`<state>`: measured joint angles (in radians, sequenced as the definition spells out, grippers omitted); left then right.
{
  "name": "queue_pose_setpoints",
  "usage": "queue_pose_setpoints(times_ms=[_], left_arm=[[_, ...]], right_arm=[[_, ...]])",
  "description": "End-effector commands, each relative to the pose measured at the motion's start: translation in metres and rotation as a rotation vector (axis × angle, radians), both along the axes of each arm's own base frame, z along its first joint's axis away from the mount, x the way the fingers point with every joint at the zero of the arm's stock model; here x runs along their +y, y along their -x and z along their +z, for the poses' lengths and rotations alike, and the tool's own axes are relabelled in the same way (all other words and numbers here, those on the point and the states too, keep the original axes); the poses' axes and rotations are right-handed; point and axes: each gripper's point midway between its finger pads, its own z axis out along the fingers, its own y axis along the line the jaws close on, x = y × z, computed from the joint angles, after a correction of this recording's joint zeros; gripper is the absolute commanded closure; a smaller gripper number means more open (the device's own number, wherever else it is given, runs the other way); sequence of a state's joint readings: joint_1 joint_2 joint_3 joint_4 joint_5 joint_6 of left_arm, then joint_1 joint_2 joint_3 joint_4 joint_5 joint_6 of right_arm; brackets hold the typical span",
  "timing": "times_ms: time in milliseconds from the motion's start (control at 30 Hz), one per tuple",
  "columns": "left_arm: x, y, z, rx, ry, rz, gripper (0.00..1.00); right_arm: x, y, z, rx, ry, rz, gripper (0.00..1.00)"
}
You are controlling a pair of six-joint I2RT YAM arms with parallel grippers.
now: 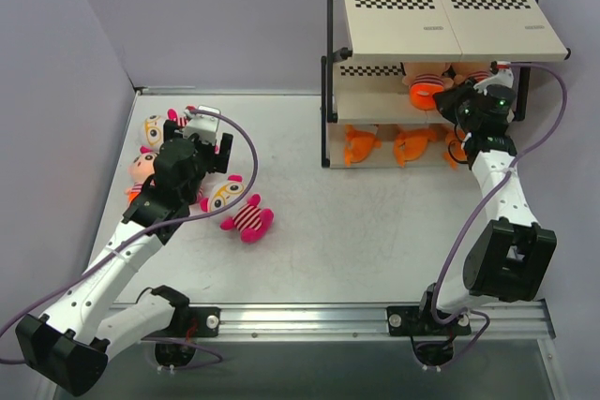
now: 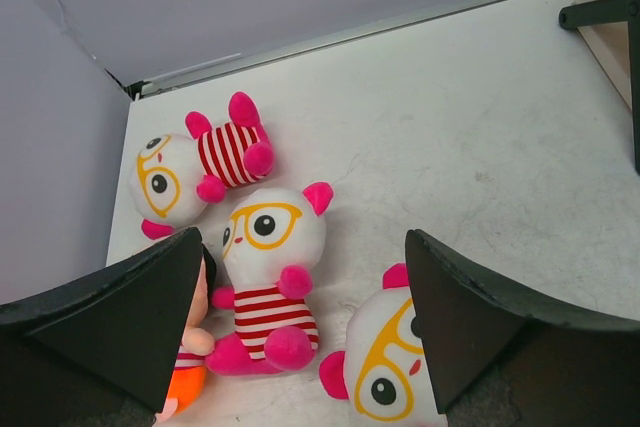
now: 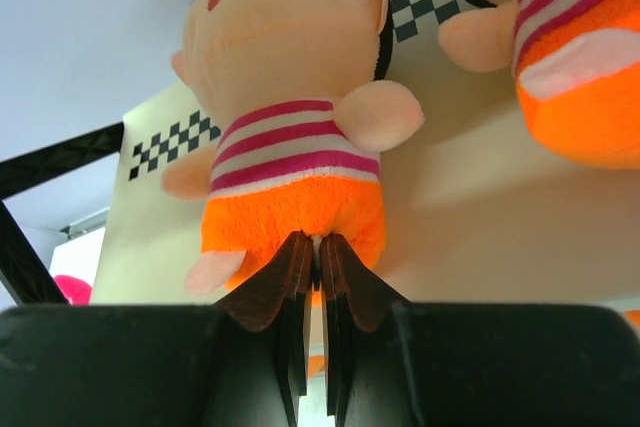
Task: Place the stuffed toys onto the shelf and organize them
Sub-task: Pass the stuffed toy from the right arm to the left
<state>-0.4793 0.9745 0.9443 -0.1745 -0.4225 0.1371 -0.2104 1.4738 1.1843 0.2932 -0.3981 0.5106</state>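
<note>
- The right claw (image 3: 318, 247) was shut tight, its tips against the fuzzy orange bottom of a peach-headed plush doll with pink and white stripes (image 3: 290, 127) (I could not tell if it pinched any fuzz).
- That doll lay on the middle board of the black-framed shelf with beige boards (image 3: 470, 217), just beside a second striped doll (image 3: 570, 57).
- Its head pointed to the back of the shelf and its bottom to the claw, so its long way ran front to back.
- It looked soft, light and squashy. The round tummy seemed the best place to hold.
- The left claw (image 2: 303, 242) hung wide open over a white-faced pink plush toy with yellow glasses (image 2: 265, 267) on the grey bench (image 2: 480, 147), holding nothing.
</note>
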Motion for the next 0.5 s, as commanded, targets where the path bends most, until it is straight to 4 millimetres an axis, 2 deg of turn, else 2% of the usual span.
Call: queue_pose_setpoints(times_ms=[0, 333, 467], left_arm=[[-0.001, 0.0, 0.017, -0.056, 0.018, 0.003, 0.09], [-0.001, 0.0, 0.016, -0.055, 0.016, 0.0, 0.09], [-0.001, 0.0, 0.016, -0.055, 0.016, 0.0, 0.09]], right_arm=[[-0.003, 0.007, 0.011, -0.022, 0.06, 0.048, 1.0], [-0.017, 0.014, 0.014, -0.005, 0.074, 0.061, 1.0], [-0.018, 0.012, 0.017, -0.008, 0.075, 0.064, 0.97]])
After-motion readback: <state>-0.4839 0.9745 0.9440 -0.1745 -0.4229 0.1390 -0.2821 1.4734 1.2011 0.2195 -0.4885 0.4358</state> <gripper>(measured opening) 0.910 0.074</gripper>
